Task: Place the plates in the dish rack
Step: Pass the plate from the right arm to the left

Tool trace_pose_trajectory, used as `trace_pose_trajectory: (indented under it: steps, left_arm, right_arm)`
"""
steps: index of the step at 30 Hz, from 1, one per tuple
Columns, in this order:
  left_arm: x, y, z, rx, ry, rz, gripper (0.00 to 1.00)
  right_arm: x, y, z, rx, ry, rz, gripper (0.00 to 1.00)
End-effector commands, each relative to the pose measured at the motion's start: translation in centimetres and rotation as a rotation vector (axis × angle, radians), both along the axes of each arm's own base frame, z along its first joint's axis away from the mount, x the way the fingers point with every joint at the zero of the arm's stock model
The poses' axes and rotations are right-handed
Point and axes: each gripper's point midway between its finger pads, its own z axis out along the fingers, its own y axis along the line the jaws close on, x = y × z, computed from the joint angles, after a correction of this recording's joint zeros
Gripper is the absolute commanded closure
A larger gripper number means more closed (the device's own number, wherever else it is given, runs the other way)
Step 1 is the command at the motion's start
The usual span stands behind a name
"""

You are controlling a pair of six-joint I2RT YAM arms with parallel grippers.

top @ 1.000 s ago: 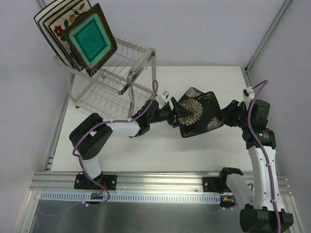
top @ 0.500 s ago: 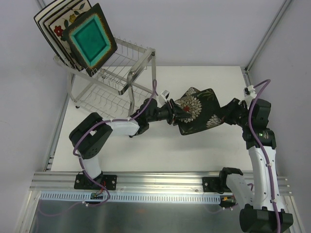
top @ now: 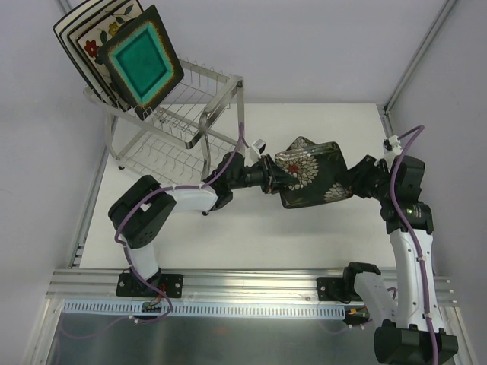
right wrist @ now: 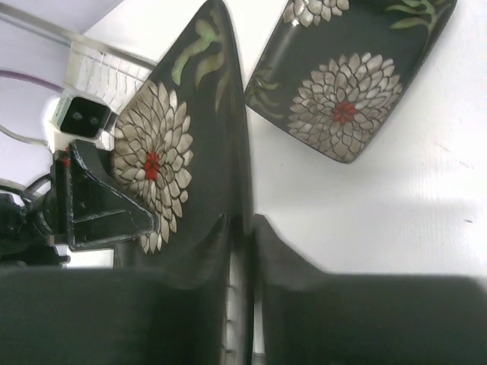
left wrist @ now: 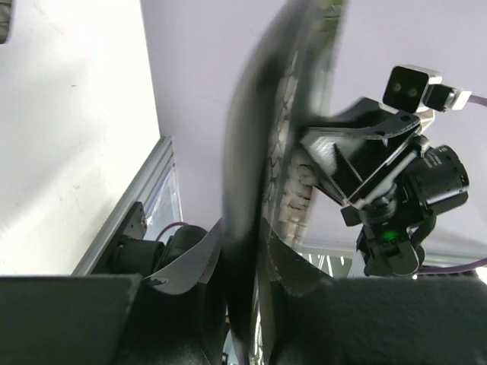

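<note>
Two grippers clamp the dark bloom plate (top: 308, 171) above the table (top: 228, 236) centre: left gripper (top: 275, 176) on its left rim, right gripper (top: 348, 185) on its right. Mismatched pulls could wrench it free, well short of the far-left dish rack (top: 221, 84).

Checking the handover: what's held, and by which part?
The dark floral plate is held by opposite rims: right end effector on one, left end effector on the other.

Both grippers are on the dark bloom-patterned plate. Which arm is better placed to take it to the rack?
Left. The left gripper clamps the dark plate at the edge nearest the dish rack, which stands on its side of the table. The right gripper holds the far edge.
</note>
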Motion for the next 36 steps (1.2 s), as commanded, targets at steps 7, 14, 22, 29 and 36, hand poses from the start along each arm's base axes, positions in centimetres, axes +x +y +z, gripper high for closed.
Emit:
trace_pose_trajectory:
  steps: [7, 14, 22, 29, 36]
  left_arm:
    - [-2.8, -1.0, 10.2, -0.250, -0.310, -0.123, 1.00]
    - [-3.0, -1.7, 10.8, -0.223, -0.354, -0.128, 1.00]
    - [-2.6, -2.0, 10.8, -0.169, -0.402, -0.115, 1.00]
    - [-1.7, -2.2, 10.7, -0.096, -0.487, -0.072, 1.00]
    - [-0.6, -2.3, 10.4, -0.015, -0.565, -0.030, 1.00]
  right_arm:
    - [-1.4, -1.6, -0.1, -0.134, 0.020, -0.034, 0.41]
    - [-1.9, -2.4, 0.8, -0.178, 0.015, -0.070, 0.18]
    - [-2.9, -3.2, 4.1, -0.232, -0.022, -0.108, 0.00]
    - [-4.1, -3.0, 7.8, -0.236, -0.073, -0.105, 0.00]
    - [-5.6, -3.1, 11.1, -0.246, -0.159, -0.116, 0.00]
